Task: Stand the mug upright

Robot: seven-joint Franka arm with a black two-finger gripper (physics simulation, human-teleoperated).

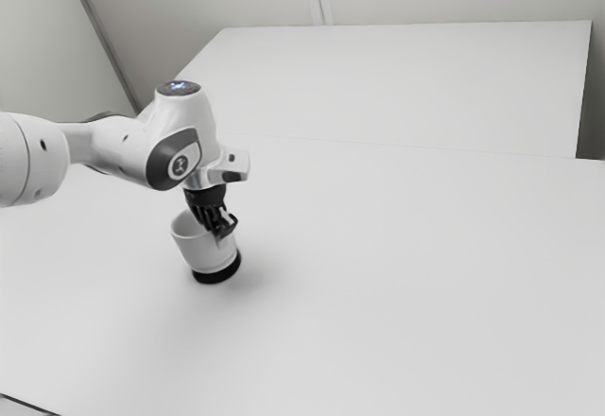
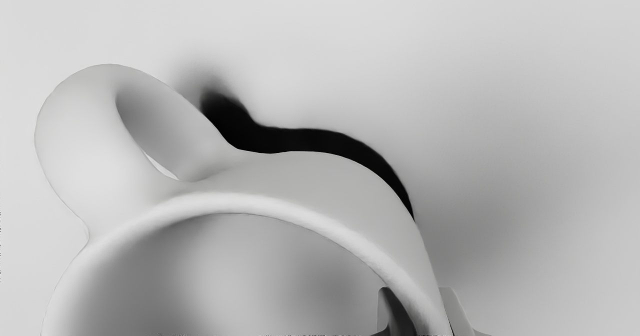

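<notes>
The gripper [image 1: 224, 229] grips the mug [image 1: 195, 247] by its rim, one finger inside

Arm shell [image 1: 26, 165] is showing smooth, rounded white, small dark recesses [image 1: 43, 145] dotting it. On the wrist housing [image 1: 189, 113], a dark disc [image 1: 178, 87] is displaying blue-white marks at twelve o'clock; a charcoal panel [image 1: 159, 165] is carrying a round, pale-ringed emblem [image 1: 180, 164] at six. Hand [image 1: 224, 231] is showing black, its two fingers tapering.
</notes>
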